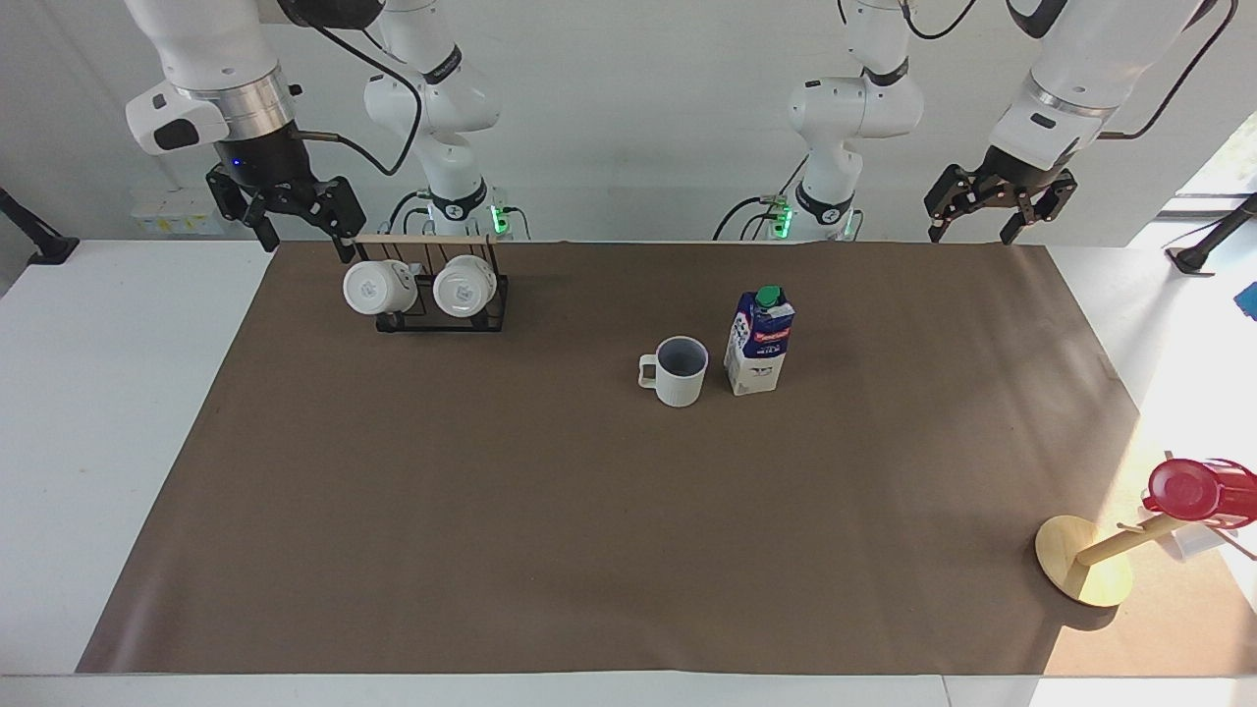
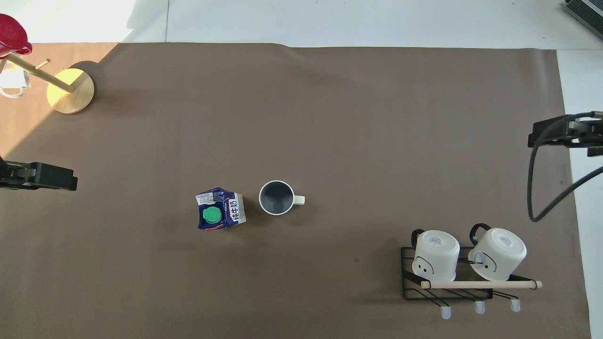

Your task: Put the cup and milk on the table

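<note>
Honestly this looks pretty much done to me: the cup (image 1: pixel 680 370) and the milk (image 1: pixel 759 341) both stand upright on the brown mat of the table (image 1: pixel 589 550), just beside each other around the middle, the milk toward the left arm's end. What could go wrong now is mostly a clumsy swing: if either arm sweeps low over the middle, that tall narrow carton would tip way easier than the squat mug, and it could knock into the cup since they sit so close. The cup is cream-white and ribbed with a grey-blue inside, its small handle pointing toward the right arm's end. The milk has a dark blue top, a red band, a white bottom and a green cap. The left gripper (image 1: pixel 997 201) hangs up in the air over the mat's edge by its own base, fingers spread, holding nothing. The right gripper (image 1: pixel 285 211) hangs beside the black mug rack (image 1: pixel 442 295) with its two white mugs, also spread and empty.
</note>
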